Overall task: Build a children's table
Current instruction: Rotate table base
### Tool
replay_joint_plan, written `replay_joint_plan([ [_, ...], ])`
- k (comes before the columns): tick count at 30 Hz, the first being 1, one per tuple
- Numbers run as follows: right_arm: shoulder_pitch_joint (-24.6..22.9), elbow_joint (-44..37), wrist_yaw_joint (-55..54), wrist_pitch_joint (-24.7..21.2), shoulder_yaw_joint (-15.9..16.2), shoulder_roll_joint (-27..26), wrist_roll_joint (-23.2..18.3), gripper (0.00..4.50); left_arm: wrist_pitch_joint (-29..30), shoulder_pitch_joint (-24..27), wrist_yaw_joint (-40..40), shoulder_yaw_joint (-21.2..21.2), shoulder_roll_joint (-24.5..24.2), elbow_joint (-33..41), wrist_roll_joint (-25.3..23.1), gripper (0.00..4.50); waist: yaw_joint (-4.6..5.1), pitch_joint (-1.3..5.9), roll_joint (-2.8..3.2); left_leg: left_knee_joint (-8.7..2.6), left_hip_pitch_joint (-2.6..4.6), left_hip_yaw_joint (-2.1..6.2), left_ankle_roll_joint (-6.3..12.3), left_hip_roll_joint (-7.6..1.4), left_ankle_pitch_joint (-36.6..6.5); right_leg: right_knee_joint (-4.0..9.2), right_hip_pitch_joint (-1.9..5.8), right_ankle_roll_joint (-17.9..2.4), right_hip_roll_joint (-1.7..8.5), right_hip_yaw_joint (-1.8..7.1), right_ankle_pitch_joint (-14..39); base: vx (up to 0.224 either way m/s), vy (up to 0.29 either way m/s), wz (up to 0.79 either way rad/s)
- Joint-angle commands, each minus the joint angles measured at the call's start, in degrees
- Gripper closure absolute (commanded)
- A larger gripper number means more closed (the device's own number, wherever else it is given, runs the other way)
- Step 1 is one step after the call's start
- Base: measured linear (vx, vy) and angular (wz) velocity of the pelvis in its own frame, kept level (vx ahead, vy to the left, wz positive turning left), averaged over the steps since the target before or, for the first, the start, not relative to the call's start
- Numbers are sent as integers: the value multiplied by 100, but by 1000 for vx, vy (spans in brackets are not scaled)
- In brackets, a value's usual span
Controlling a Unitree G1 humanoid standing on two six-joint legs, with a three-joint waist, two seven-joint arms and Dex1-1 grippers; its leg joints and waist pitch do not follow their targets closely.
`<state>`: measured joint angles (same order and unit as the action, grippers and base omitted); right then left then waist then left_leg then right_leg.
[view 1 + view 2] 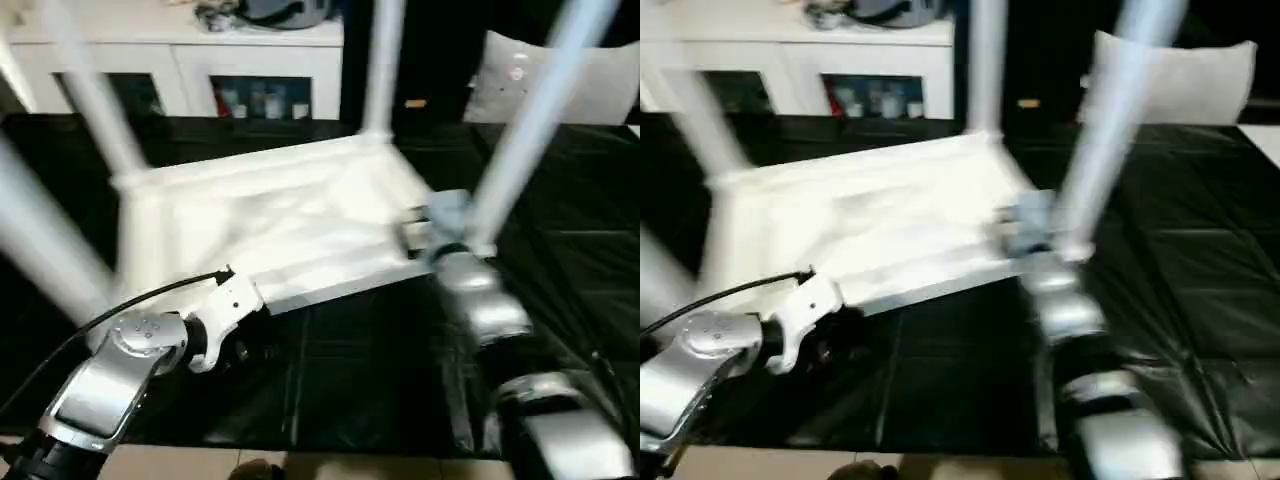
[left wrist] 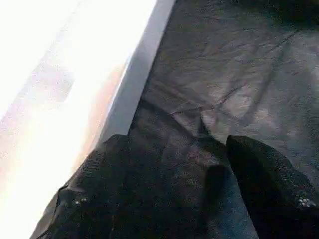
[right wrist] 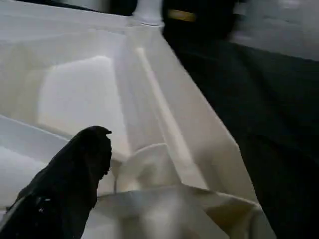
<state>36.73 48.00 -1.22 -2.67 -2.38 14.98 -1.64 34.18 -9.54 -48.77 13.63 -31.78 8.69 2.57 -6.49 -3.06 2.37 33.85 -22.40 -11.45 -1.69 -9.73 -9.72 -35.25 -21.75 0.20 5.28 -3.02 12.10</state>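
The children's table lies upside down on a black mat, its white ribbed tabletop facing up. Its legs stand up from the corners: two at the back, two nearer me. My left gripper hovers over the mat just off the tabletop's near edge, open, with nothing between its fingers. My right gripper is at the near right corner, against the foot of that leg. In the right wrist view one black finger stands beside the corner socket.
The black mat covers the ground around the table. A white cabinet with glass doors stands at the back. A pale cushion rests at the back right. A strip of tan floor runs along the near edge.
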Motion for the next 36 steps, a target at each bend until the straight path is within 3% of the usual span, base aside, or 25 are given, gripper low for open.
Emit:
replay_joint_plan([
  [1,16,217,-299,42,-448,391,-36,0,-87,-134,318,-106,-12,-206,-219,95,98,380,-14,-422,223,134,-358,-273,-1612,400,73,-862,252,243,850,0,0,0],
  [6,-30,404,-322,163,-589,803,-67,0,-246,-195,531,-155,115,-346,-269,95,101,419,-55,-351,129,133,-71,-246,-995,334,154,-983,247,210,289,0,0,0],
  [10,-98,566,-269,318,-672,1037,-78,0,-414,-261,794,-164,328,-471,-283,95,132,416,-71,-324,108,124,87,-243,-916,346,173,-1086,252,200,279,0,0,0],
  [11,-135,526,-168,364,-691,1034,-111,0,-505,-274,914,-191,436,-524,-275,95,145,414,-39,-319,111,126,113,-244,-935,351,167,-1120,253,193,318,0,0,0],
  [15,-286,261,160,489,-653,907,-162,0,-884,-272,1389,-342,770,-748,-270,95,208,405,-48,-328,96,135,188,-258,-1099,395,180,-1173,255,180,515,0,0,0],
  [16,-453,-106,555,537,-562,788,-295,0,-1152,-153,1549,-495,906,-761,-174,95,214,404,-30,-328,99,141,189,-257,-1128,396,175,-1186,259,178,558,0,0,0],
  [19,-815,-847,1380,588,-360,654,-609,0,-1263,131,1649,-738,1046,-576,41,77,284,402,-71,-342,56,157,316,-287,-1201,404,207,-1174,271,175,542,0,0,0],
  [23,-1405,-1954,1784,230,-240,542,-1003,0,-1226,591,1560,-852,988,-90,165,58,284,379,-68,-364,115,151,419,-332,-1256,434,145,-1221,251,187,802,0,0,0],
  [28,-2209,-3199,2055,-243,-275,516,-1358,0,-1519,1032,1964,-1240,1240,304,336,29,231,358,-67,-405,124,164,337,-357,-1361,456,130,-1076,256,208,977,0,0,0],
  [31,-2895,-4068,2131,-691,-210,567,-1463,0,-1689,1256,2168,-1543,1422,574,512,3,159,306,-130,-453,128,171,167,-353,-1743,539,96,-788,275,229,1710,0,0,0],
  [34,-3196,-4453,2137,-1041,-89,587,-1537,0,-1797,1048,2254,-1724,1487,325,614,3,151,290,-118,-472,148,182,38,-336,-1941,581,61,-599,257,236,2016,0,0,0],
  [35,-3303,-4576,2117,-1174,4,598,-1484,0,-1837,860,2301,-1802,1502,119,641,3,164,282,-90,-487,148,199,-32,-324,-2025,585,53,-541,261,235,2103,0,0,0],
  [36,-3381,-4653,2059,-1362,126,627,-1349,0,-1900,631,2299,-1867,1515,-124,694,3,178,280,-109,-494,137,197,-58,-318,-2061,598,61,-491,254,231,2159,0,0,0],
])
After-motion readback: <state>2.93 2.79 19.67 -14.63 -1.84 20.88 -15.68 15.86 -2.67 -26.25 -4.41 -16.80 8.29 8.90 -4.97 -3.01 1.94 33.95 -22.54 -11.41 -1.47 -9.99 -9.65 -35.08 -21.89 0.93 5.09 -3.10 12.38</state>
